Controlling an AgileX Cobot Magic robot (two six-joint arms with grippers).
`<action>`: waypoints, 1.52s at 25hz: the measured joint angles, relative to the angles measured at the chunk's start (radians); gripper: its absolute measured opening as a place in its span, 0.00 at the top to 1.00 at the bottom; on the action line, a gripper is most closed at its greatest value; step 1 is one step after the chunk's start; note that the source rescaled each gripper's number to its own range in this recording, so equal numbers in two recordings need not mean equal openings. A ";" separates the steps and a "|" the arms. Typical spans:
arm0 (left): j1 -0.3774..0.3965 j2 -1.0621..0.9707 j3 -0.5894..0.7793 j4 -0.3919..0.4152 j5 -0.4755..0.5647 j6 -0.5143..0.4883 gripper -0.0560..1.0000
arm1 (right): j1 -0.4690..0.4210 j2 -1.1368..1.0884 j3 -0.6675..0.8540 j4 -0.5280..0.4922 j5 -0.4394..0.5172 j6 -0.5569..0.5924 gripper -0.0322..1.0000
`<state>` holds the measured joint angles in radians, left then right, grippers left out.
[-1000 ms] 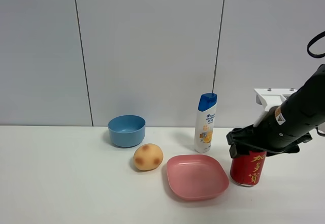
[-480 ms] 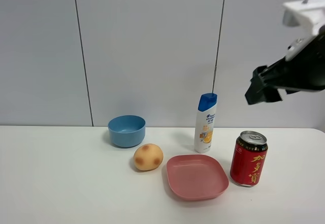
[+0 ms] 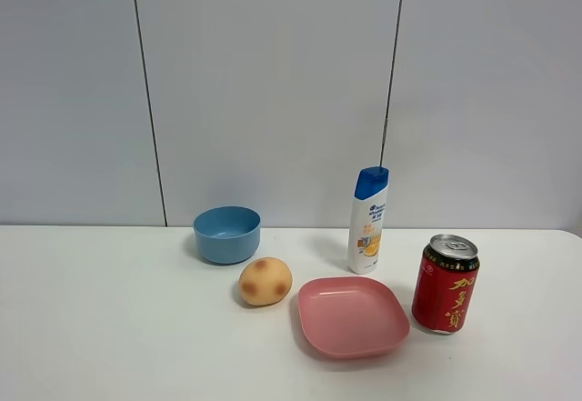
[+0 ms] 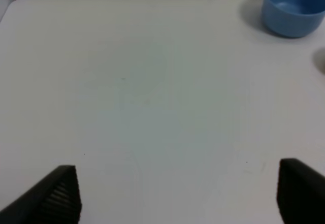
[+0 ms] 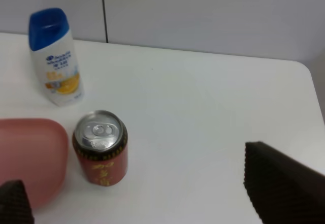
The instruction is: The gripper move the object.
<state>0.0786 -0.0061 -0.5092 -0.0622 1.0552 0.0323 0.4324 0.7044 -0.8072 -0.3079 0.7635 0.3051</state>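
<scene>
A red drink can [image 3: 446, 285] stands upright on the white table, just right of a pink plate [image 3: 352, 315]. No arm or gripper shows in the exterior high view. In the right wrist view the can [image 5: 100, 148] stands free beside the plate [image 5: 30, 153], well below my right gripper [image 5: 147, 196], which is open and empty, its two dark fingers at the frame's corners. My left gripper [image 4: 180, 193] is open and empty over bare table, far from the can.
A white shampoo bottle with a blue cap [image 3: 368, 220] stands behind the plate. A blue bowl [image 3: 226, 234] sits at the back left, and a brown-spotted round object [image 3: 265, 281] lies in front of it. The table's right edge [image 5: 311, 89] is near the can.
My right gripper stood around the can a second ago, then let go, rose up and to the right, and has now left the exterior high view. The can stayed in place.
</scene>
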 joint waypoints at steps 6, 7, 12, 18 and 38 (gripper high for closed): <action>0.000 0.000 0.000 0.000 0.000 0.000 0.00 | -0.082 -0.159 0.000 0.067 0.136 -0.045 0.48; 0.000 0.000 0.000 0.000 0.000 0.000 0.00 | -0.118 -0.177 0.000 0.078 0.172 -0.061 0.48; 0.000 0.000 0.000 0.000 0.000 0.000 0.00 | -0.300 -0.267 0.026 0.129 0.301 -0.171 0.48; 0.000 0.000 0.000 0.000 0.000 0.000 0.00 | -0.371 -0.448 0.162 0.174 0.331 -0.186 0.48; 0.000 0.000 0.000 0.000 0.000 0.000 0.00 | -0.372 -0.707 0.321 0.174 0.302 -0.126 0.48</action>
<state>0.0786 -0.0061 -0.5092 -0.0622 1.0552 0.0323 0.0605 -0.0023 -0.4864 -0.1342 1.0654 0.1790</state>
